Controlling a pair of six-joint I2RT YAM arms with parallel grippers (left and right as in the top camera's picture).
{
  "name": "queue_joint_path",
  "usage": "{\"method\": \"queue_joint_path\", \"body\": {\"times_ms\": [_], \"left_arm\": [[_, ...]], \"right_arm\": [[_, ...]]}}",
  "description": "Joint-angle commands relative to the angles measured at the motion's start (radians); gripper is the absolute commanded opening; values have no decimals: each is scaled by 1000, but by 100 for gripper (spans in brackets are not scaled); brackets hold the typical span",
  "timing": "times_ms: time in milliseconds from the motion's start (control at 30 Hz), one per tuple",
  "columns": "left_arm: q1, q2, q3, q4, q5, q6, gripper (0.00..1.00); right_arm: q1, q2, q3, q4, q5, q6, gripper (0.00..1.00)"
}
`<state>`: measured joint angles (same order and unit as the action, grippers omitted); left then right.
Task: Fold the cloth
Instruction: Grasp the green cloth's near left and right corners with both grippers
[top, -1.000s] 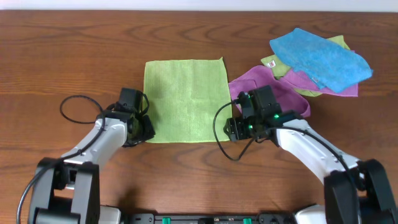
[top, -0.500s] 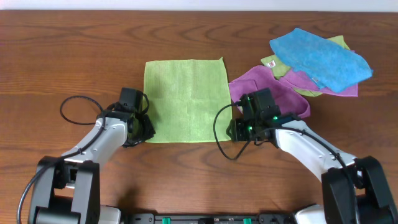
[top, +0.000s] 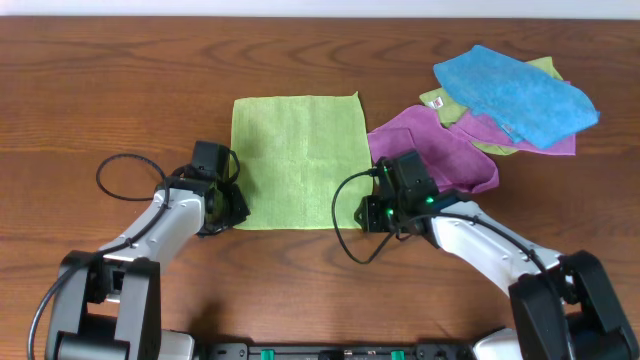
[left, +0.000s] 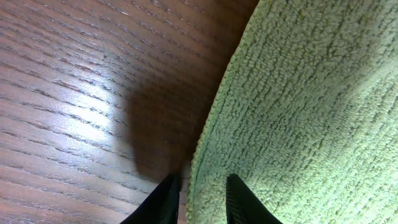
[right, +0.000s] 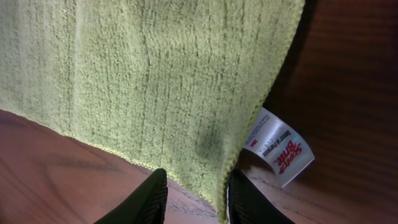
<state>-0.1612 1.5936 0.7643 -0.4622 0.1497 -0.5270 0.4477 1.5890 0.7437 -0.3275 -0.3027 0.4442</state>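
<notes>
Overhead: your cloth (top: 297, 160) lies flat and open at the table's (top: 100, 80) centre. The left gripper (top: 232, 212) sits at its 7 o'clock corner and the right gripper (top: 362, 215) at its 5 o'clock corner, both low against the wood. Off at 2 o'clock from the cloth is a heap: a purple cloth (top: 440, 150) whose near edge lies just beside the right gripper, a blue cloth (top: 515, 95) on top, and a paler green cloth (top: 440, 102) poking out beneath.

Left wrist: the gripper (left: 202, 199) enters at 6 o'clock with its two dark fingertips (left: 166, 199) apart. One tip is over bare table (left: 74, 93), the other over the cloth (left: 298, 112), and the hem runs flat between them. The jaws are released, nothing pinched.

Right wrist: the gripper (right: 196, 199) also shows at 6 o'clock, its fingertips (right: 149, 199) set either side of the cloth's (right: 155, 81) corner. The jaws stand apart and the corner is not squeezed. A white tag (right: 278, 149) with red print lies at 4 o'clock, touching the hem.
</notes>
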Motion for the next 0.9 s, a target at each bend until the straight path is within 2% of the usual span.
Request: {"method": "queue_joint_path", "body": {"times_ms": [0,133,333,400,567,600,733,867], "left_arm": [[-3,19,-9,0,-10,-6,27],[-3,19,-9,0,0,-6,26],[-3,19,-9,8,1,-19,17],[-3,19,-9,10,1,-24,17],[-3,19,-9,15,8,-27,17],[-3,19,-9,15,8,-28,15],[-3,19,-9,15,8,-28,6],[-3,19,-9,14,9,-28,6]], "right_arm": [[6,7,-14,-6,42,28,32],[6,7,-22,-17,86,42,28],[6,7,-22,-5,90,42,19],[6,7,-22,0,94,41,14],[6,7,-22,20,94,42,10],[6,7,-22,26,94,42,6],[6,7,-22,33,97,42,2],[6,7,-22,32,97,42,2]]}}
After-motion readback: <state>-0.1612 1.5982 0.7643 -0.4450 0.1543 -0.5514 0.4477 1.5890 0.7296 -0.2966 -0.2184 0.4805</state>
